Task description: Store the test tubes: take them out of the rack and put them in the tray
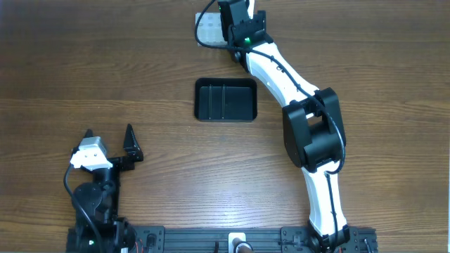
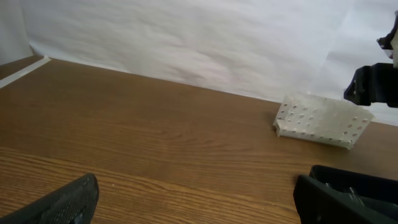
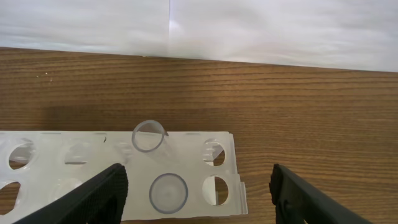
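A white perforated rack (image 1: 208, 29) stands at the far edge of the table, also seen as the rack (image 2: 323, 119) and the rack (image 3: 186, 163). Two clear test tubes stand in its holes: one tube (image 3: 149, 137) leans, the other tube (image 3: 168, 191) is seen from straight above. My right gripper (image 3: 199, 205) hangs open over them, one finger on each side, touching neither. From above, the right gripper (image 1: 238, 13) sits over the rack. The black tray (image 1: 225, 100) lies mid-table with faint lines inside. My left gripper (image 1: 108, 131) rests open near the front left, holding nothing.
White paper covers the wall behind the rack. Bare wooden table surrounds the tray. The right arm (image 1: 295, 91) stretches diagonally past the tray's right side. The right gripper's dark body (image 2: 376, 84) shows beside the rack.
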`<state>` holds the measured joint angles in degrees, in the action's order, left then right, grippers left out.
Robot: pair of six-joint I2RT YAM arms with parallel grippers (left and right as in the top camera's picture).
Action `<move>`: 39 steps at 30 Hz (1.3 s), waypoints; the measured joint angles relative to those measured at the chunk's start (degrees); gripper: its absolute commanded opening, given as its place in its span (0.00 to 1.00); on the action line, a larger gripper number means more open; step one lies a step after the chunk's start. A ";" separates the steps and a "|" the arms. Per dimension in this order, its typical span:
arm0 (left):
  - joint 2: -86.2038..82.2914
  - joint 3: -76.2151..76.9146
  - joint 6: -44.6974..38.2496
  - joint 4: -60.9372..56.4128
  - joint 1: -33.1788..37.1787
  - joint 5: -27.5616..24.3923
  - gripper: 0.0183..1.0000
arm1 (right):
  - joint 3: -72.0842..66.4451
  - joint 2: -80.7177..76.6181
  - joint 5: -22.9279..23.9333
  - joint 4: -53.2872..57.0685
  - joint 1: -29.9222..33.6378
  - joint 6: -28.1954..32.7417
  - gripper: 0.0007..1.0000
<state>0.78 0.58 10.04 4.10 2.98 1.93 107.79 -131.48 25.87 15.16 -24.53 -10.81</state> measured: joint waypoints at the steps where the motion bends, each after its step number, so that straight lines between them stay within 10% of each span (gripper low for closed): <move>1: 0.00 0.00 0.00 0.00 0.00 0.00 1.00 | 0.00 0.00 0.00 0.00 0.00 0.11 0.71; 34: 0.00 0.00 -0.02 0.00 0.00 0.00 1.00 | 0.00 -2.21 0.00 -1.99 -0.59 1.79 0.52; 39: 0.00 0.00 0.00 0.00 0.00 0.00 1.00 | 0.02 -2.25 0.00 -2.36 -0.87 1.86 0.37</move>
<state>0.78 0.58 10.04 4.10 2.98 1.93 107.81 -133.73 25.87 12.80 -25.41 -8.95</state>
